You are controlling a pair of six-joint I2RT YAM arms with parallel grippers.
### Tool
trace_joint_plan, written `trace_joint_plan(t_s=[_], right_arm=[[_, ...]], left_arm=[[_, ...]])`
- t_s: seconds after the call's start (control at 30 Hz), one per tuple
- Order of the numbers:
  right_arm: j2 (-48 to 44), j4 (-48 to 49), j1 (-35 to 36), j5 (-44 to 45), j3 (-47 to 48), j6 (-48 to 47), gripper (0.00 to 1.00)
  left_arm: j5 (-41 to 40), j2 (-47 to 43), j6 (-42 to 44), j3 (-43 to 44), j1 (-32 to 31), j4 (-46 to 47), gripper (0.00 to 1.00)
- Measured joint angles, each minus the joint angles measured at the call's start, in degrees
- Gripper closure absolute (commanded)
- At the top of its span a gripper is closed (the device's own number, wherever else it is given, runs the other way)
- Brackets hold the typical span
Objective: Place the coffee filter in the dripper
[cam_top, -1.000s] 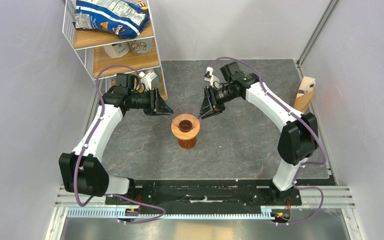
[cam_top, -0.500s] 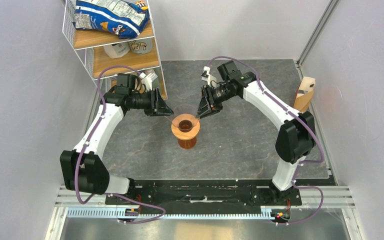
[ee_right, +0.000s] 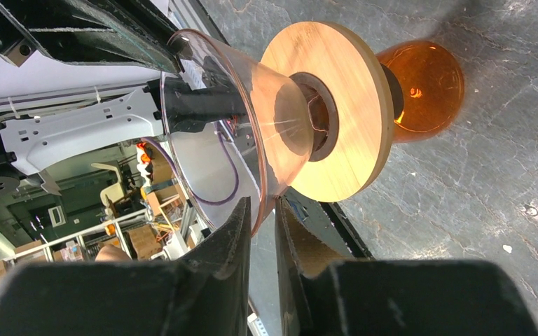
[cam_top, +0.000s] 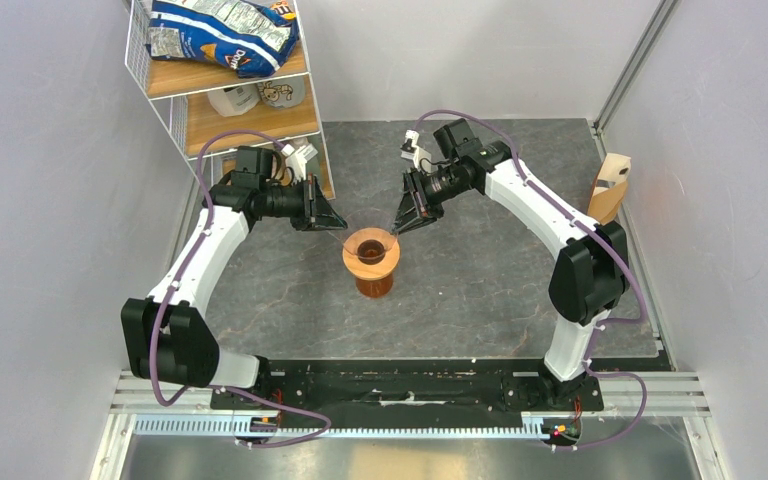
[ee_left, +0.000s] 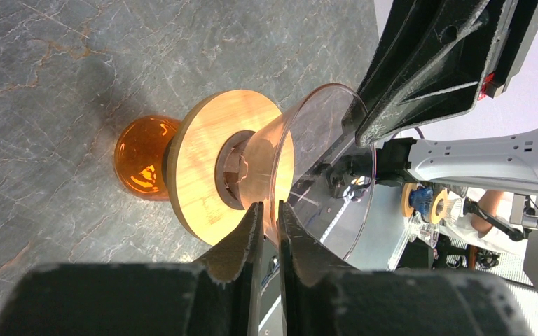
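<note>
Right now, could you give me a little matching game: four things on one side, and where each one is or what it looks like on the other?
Things:
1. clear cone
2. wooden ring
3. amber glass vessel
4. snack bag

Descriptions:
A. top shelf of the wire rack
B. orange, standing on the table
C. see-through, rim pinched in both jaws
D. pale, sitting atop the vessel

Pairs: 1-C, 2-D, 3-B, 4-A.

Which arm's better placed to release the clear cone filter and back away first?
Probably right: the right gripper and left gripper pinch the rim of the clear cone filter, but the white wire shelf crowds the left.
</note>
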Motion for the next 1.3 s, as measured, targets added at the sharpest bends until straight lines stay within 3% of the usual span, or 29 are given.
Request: trace_joint_plan(t_s=[0.4, 1.3], right_arm=[[0.4, -0.4, -0.1, -0.5, 0.0, -0.1, 0.83], [0.8, -1.4, -0.1, -0.2, 0.2, -2.2, 0.84]], left_arm=[[-0.1, 0.0, 0.0, -0.1, -0.5, 0.4, 0.98], [-0.5, -2.1, 0.8, -3.3, -1.0, 5.1, 0.98]])
